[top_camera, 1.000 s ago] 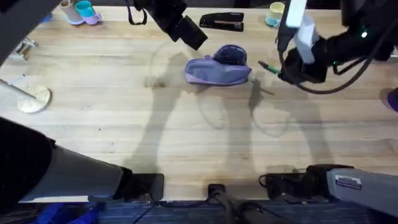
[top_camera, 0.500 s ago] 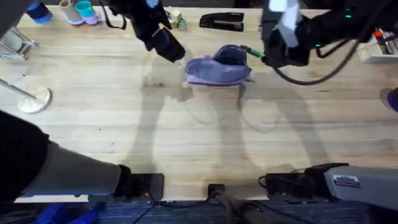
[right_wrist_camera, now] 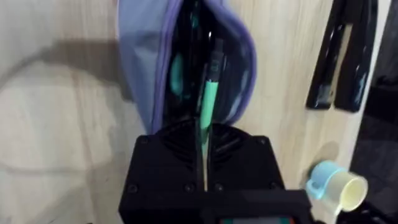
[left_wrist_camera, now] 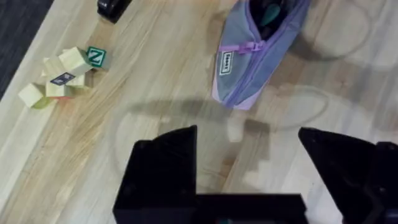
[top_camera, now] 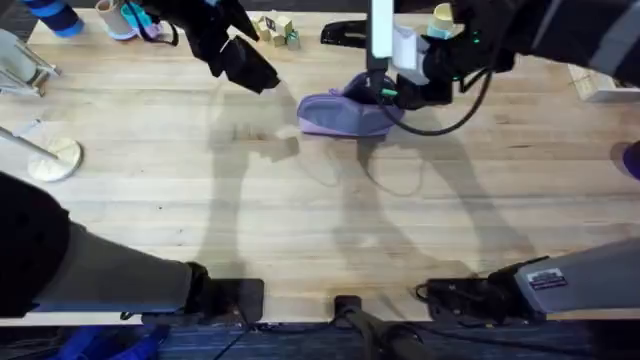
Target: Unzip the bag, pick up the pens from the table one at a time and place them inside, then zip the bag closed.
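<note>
Since a second ago: left claw (top_camera: 262, 78) drawn back toward the far left of the bench (top_camera: 300, 220), away from the bag (top_camera: 345, 112), fingers (left_wrist_camera: 165, 168) spread wide and holding nothing, hanging over bare wood with toy blocks (left_wrist_camera: 62, 78) off to one side. Angled down from the far left corner, dark arm stretched along the far edge. Bag lying in the same spot at the far middle of the bench, zipper open, mouth gaping. Right claw (top_camera: 385, 95) swung in from the right and now right over the open end of the bag, clenched on the green pen (right_wrist_camera: 208, 96), pen tip poking into the dark mouth, not yet let go. Right arm reaching across from the far right, wrist tipped down. Black stapler (right_wrist_camera: 348, 56) just beyond the bag, small cup (right_wrist_camera: 336, 186) near it.
</note>
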Controlling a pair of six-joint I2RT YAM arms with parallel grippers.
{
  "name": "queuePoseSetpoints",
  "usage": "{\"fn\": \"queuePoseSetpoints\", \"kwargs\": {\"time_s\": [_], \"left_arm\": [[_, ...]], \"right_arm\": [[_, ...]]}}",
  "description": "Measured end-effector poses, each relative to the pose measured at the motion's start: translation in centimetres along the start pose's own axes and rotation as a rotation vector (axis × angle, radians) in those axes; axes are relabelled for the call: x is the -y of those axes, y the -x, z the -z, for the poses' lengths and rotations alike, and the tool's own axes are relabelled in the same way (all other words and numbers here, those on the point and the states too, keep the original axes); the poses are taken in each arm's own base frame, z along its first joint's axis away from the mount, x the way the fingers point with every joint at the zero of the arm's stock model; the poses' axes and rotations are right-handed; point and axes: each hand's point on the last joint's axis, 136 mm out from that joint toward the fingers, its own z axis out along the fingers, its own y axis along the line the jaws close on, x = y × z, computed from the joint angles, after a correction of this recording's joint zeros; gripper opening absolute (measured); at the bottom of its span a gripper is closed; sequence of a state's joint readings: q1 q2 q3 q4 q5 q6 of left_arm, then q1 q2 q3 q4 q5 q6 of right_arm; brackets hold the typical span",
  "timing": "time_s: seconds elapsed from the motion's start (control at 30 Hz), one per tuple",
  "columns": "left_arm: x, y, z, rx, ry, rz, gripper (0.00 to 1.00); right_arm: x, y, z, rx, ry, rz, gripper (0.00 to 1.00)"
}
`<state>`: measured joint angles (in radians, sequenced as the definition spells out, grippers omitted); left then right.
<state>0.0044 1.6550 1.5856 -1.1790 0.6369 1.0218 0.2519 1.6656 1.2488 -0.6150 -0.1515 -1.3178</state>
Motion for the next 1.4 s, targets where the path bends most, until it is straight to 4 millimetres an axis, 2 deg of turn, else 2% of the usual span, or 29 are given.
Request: {"fn": "queuePoseSetpoints", "kwargs": {"time_s": [0.07, 0.1, 0.27, 0.43, 0.77, 0.8, 0.83, 1.0, 1.07, 1.4], "left_arm": [[0.1, 0.0, 0.0, 0.000, -0.004, 0.002, 0.993], [0.1, 0.0, 0.0, 0.001, -0.005, 0.002, 0.993], [0.3, -0.1, 0.0, -0.003, -0.012, 0.008, 0.993], [0.4, -0.2, 0.0, -0.006, -0.017, 0.012, 0.993], [0.7, -0.3, 0.0, -0.008, -0.026, 0.019, 0.993], [0.7, -0.3, 0.0, -0.008, -0.026, 0.018, 0.993], [0.7, -0.3, 0.0, -0.008, -0.026, 0.018, 0.993], [0.7, -0.3, 0.0, -0.008, -0.026, 0.018, 0.993], [0.7, -0.3, 0.0, -0.008, -0.026, 0.018, 0.994], [0.6, -0.2, 0.0, -0.006, -0.024, 0.016, 0.993]], "right_arm": [[0.3, 0.7, -0.6, 0.008, -0.011, 0.023, 0.031], [-0.1, 2.5, -2.3, 0.023, 0.000, 0.079, 0.032], [-0.2, 3.6, -3.8, 0.016, 0.000, 0.119, 0.032], [-0.3, 6.9, -5.0, 0.063, -0.027, 0.193, 0.032], [0.1, 7.5, -5.1, 0.075, -0.046, 0.201, 0.037], [0.1, 7.5, -5.1, 0.076, -0.046, 0.200, 0.095], [0.1, 7.5, -5.1, 0.078, -0.046, 0.199, 0.214], [0.1, 7.5, -5.0, 0.077, -0.046, 0.195, 0.927], [0.1, 7.5, -5.0, 0.076, -0.042, 0.192, 0.986], [0.0, 7.5, -5.0, 0.076, -0.039, 0.192, 0.993]]}}
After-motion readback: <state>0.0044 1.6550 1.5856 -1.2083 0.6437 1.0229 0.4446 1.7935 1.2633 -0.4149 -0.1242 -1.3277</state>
